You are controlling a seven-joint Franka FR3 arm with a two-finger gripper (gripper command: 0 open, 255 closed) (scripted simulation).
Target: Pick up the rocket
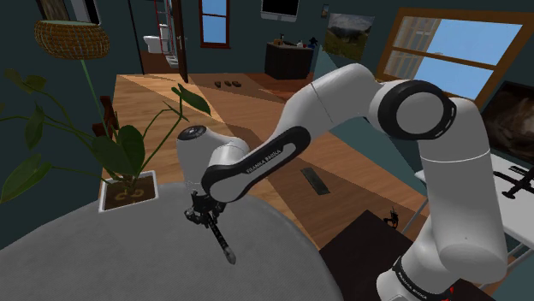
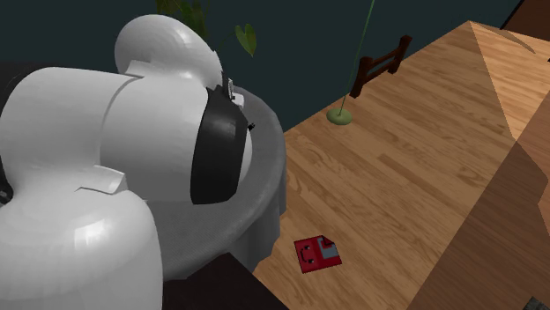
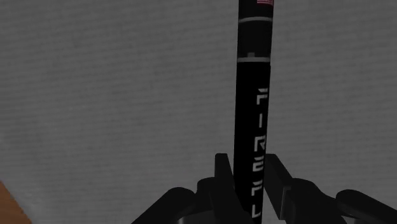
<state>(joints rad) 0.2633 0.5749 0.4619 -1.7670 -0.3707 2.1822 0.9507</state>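
The rocket (image 1: 220, 239) is a thin black tube with white lettering (image 3: 253, 108) down its side. It slants over the grey round table (image 1: 103, 256), nose (image 1: 228, 256) pointing toward the shoulder view's lower right. My black gripper (image 1: 203, 213) is shut on its finned tail end, and in the wrist view the body runs straight out from between the fingers of the gripper (image 3: 250, 188) over the grey tabletop (image 3: 114, 95). Whether the nose touches the table I cannot tell.
A leafy plant in a white planter (image 1: 128, 193) stands at the table's far edge, close to the gripper. A woven basket (image 1: 72, 38) hangs above it. In the second exterior view the arm's white links (image 2: 106, 176) hide most of the table (image 2: 264, 167); a red object (image 2: 317, 253) lies on the wooden floor.
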